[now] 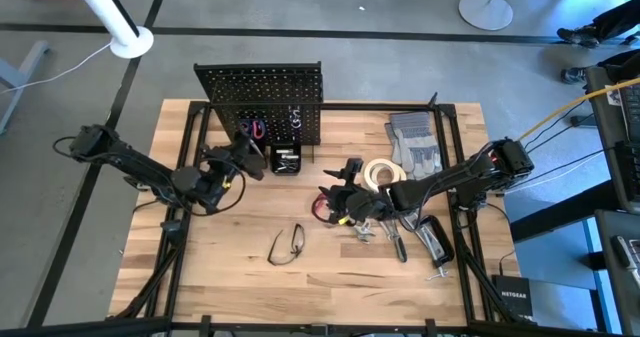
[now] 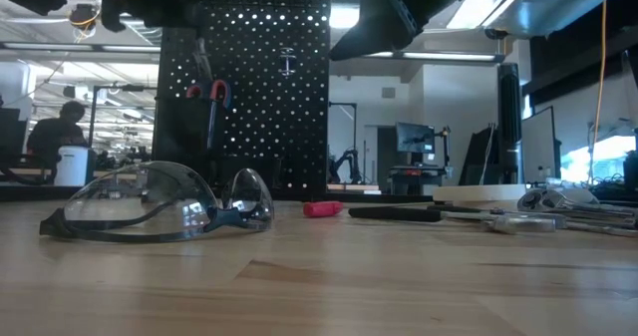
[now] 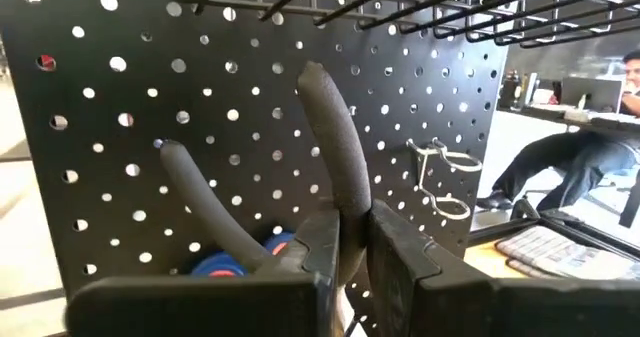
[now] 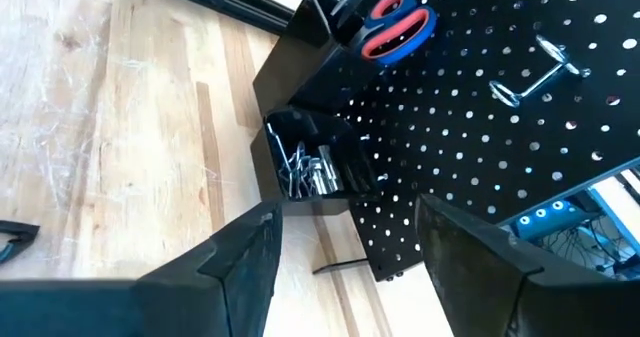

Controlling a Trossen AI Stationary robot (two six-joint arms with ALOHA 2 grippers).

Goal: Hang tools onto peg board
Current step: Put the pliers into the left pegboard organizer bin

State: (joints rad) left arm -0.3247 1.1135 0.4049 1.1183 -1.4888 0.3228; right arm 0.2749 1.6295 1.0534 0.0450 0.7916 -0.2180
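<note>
The black peg board [image 1: 258,99] stands upright at the table's far side, with a small bin [image 1: 285,161] on its front. My left gripper [image 1: 248,151] is just in front of the board, shut on dark-handled pliers [image 3: 335,142]. Red and blue handles [image 4: 395,22] stick out of a holder on the board. My right gripper [image 1: 338,199] hovers open at mid-table above red-handled pliers [image 1: 322,210], with nothing between its fingers [image 4: 250,267]. Safety glasses [image 1: 287,244] lie on their frame near the table's middle. A white tape roll [image 1: 380,173] lies flat. My left gripper pinches the pliers by one dark handle, with the other handle outside its fingers to the left. The fingers come level from the near side and cross the upright tool. Both handles [image 3: 200,192] point up, clear of the table.
Grey gloves [image 1: 415,142] lie at the far right. Several loose tools [image 1: 405,235] lie at the right under my right arm. A wire hook [image 3: 445,177] sticks out of the board, and a wire rack [image 3: 400,2] is above it. A black frame [image 1: 195,137] runs along the table's sides.
</note>
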